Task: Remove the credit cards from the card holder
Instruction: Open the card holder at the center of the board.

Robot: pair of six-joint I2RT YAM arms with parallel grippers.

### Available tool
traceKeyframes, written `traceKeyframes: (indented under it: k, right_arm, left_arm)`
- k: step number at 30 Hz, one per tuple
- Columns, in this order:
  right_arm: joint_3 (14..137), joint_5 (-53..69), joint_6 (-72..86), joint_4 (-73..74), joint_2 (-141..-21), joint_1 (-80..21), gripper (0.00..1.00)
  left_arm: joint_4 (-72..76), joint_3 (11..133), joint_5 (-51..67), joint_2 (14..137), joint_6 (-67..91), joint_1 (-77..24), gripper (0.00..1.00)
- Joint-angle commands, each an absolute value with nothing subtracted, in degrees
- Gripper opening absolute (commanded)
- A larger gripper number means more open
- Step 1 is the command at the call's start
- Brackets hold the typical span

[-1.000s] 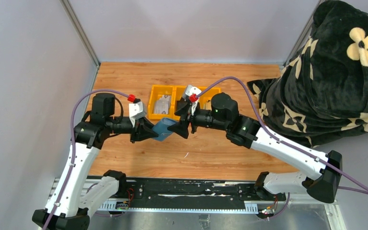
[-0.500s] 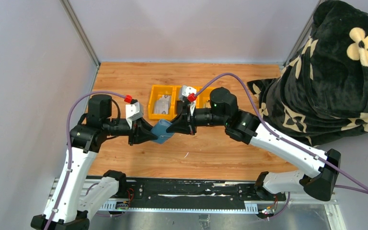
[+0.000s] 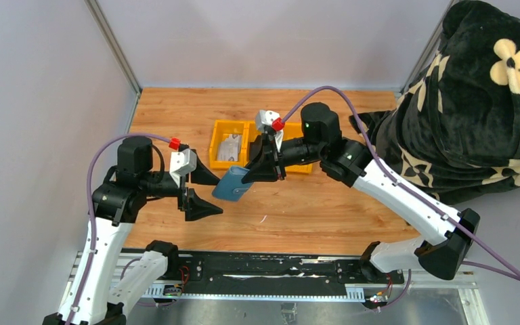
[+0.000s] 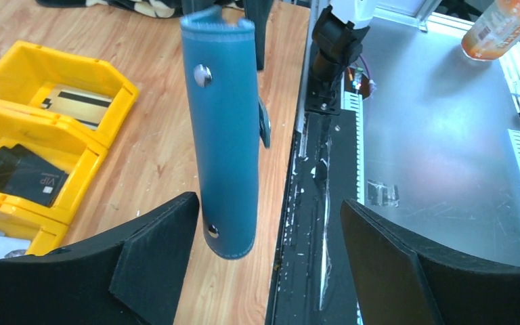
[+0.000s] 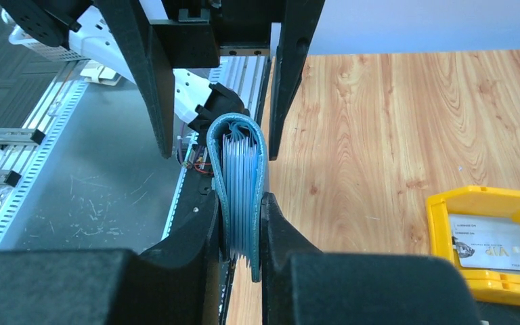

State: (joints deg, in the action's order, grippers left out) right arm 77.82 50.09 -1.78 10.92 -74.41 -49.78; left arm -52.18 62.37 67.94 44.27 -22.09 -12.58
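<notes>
**Folded card holder pinched in the right gripper, left gripper open beside it**

The right gripper (image 5: 240, 227) is clamped on the card holder (image 5: 240, 176). It holds the folded holder clear of the table (image 3: 311, 210), with the spine pointing away from the wrist. The left gripper (image 4: 269, 203) is spread wide and grasps nothing. The holder hangs just ahead of its fingertips, apart from both.

The holder looks light, soft-skinned and flexible, with 2 snap studs on its outer face. A squeeze will probably flatten it rather than open it. The smooth cover may also slide between the pads. A better hold for the free hand is likely 1 loose flap edge, opposite the right gripper's pinch. The right wrist view shows pale blue leaves packed inside the fold, but no separate credit cards can be made out there. Such thin, stiff plastic would be slippery and is best pinched by an exposed edge.

Beyond the right gripper sits the yellow tray (image 4: 54, 132). 1 compartment holds a pale card with a black stripe (image 4: 76, 101), and the next holds a black item marked VIP (image 4: 22, 175).
</notes>
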Motion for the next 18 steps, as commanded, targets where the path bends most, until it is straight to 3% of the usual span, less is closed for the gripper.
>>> traceKeyframes:
  k: [1,13,18]
  right_arm:
    - [81.27,59.54,-4.04,12.56,-74.27,-47.33,0.0]
    - [84.48,66.32,-0.44,11.25,-77.44,-47.84,0.0]
    - [85.94,65.83,2.28,8.56,-78.6,-48.92,0.0]
  left_arm:
    - [-55.41,63.81,70.67,44.88,-24.04,-12.92,0.84]
    - [-55.55,64.17,72.33,46.5,-25.97,-14.15,0.55]
    - [-55.72,63.47,68.94,46.36,-28.6,-16.39,0.37]
